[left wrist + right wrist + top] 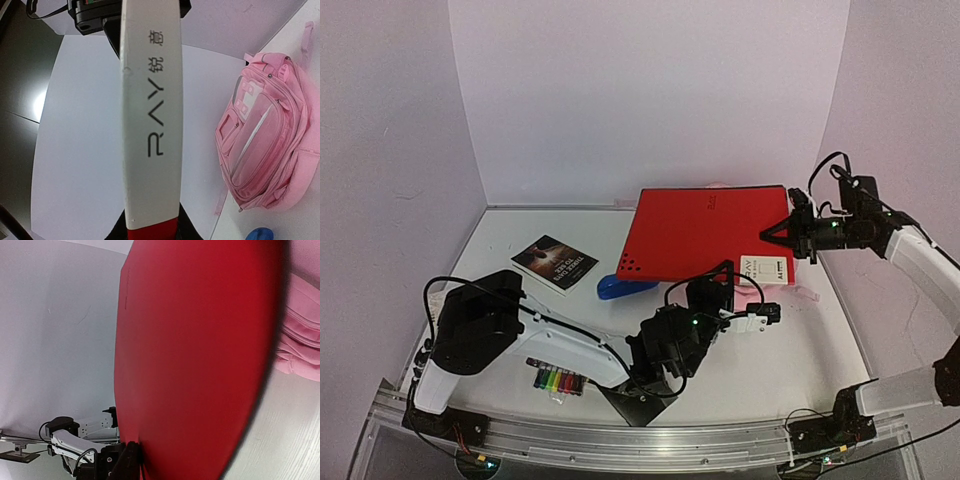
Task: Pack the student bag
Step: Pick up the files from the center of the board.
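Left end effector [151,227] is clamping the near edge of the red folder [700,230] at its white RAY label. Right end effector [782,235] is pinching the folder's right edge, so both are holding it up off the desk [510,240]. Left wrist view is showing the student bag [270,150] lying on the desk, pockets up, with a blue object [260,234] near it, while top view is hiding most of it under the folder, only pink slivers peeking out.

One pink backpack [265,140], one red folder [705,232], one dark booklet [554,263], one blue object [620,289], one marker set [557,381].
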Robot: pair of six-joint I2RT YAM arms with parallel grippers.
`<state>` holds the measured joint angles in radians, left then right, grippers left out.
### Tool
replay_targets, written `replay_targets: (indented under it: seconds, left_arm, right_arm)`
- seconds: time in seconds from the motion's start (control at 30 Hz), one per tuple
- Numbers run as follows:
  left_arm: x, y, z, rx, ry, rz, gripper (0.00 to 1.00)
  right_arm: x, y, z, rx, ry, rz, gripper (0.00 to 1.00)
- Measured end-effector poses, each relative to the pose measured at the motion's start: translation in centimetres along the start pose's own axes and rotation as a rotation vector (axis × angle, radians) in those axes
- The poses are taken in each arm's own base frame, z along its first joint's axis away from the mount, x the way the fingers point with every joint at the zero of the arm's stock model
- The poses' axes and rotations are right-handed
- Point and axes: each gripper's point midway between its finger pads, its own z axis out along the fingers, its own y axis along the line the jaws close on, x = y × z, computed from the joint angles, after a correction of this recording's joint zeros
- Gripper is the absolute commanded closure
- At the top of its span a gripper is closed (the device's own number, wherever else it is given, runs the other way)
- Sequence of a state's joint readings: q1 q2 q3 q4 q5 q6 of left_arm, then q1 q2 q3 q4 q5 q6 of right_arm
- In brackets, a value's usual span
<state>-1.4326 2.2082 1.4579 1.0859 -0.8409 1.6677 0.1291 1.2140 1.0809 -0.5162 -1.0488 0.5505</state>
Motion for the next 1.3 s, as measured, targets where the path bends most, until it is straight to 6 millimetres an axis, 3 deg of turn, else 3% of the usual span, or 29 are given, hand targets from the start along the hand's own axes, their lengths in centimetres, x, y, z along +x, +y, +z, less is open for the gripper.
replay_targets:
  seconds: [0.17,0.27,0.4,0.63,0.73,0.8,0.87,0.97,1.03,1.13,1.23,1.3]
  left_arm:
    - [-0.3,0.4,-0.3,-0.048,-0.013,-0.017,0.36]
    - [-0.6,1.0,-0.5,-0.069,-0.023,-0.036,0.23]
    - [-0.7,0.8,-1.0,-0.070,-0.030,-0.069,0.16]
    - [-0.1,-3.8,-3.3,0.103,-0.050,-0.104,0.14]
    - [-0.1,-4.3,-4.7,0.237,-0.059,-0.205,0.14]
    - [0.0,-2.9,-5.5,0.316,-0.062,-0.319,0.13]
    - [0.1,-0.3,-5.9,0.376,-0.068,-0.472,0.10]
    - [1.9,5.3,-5.8,0.440,-0.076,-0.749,0.09]
    - [4.8,9.1,-5.1,0.468,-0.080,-0.957,0.08]
    - [11.7,14.0,-3.6,0.451,-0.055,-1.247,0.08]
    - [17.1,16.8,-2.7,0.419,-0.016,-1.451,0.08]
    - [18.1,16.9,-2.6,0.467,-0.017,-1.548,0.09]
  right_arm:
    - [-0.4,2.1,-0.4,-0.051,0.004,-0.044,1.00]
    - [-0.8,2.8,-0.6,-0.054,0.001,-0.065,1.00]
    - [-2.4,3.6,-1.0,-0.052,-0.024,-0.089,1.00]
    - [-4.8,7.2,-2.8,-0.083,-0.090,-0.251,1.00]
    - [-5.1,8.8,-3.4,-0.106,-0.102,-0.333,1.00]
    - [-5.0,9.3,-3.6,-0.115,-0.106,-0.381,1.00]
    - [-4.9,9.4,-3.7,-0.115,-0.106,-0.410,1.00]
    - [-4.8,9.3,-3.7,-0.111,-0.105,-0.440,1.00]
    - [-4.7,9.3,-3.7,-0.110,-0.103,-0.457,1.00]
    - [-4.5,9.2,-3.6,-0.114,-0.096,-0.482,1.00]
    - [-4.1,8.8,-3.4,-0.123,-0.079,-0.493,1.00]
    - [-3.7,8.5,-3.2,-0.128,-0.067,-0.493,1.00]
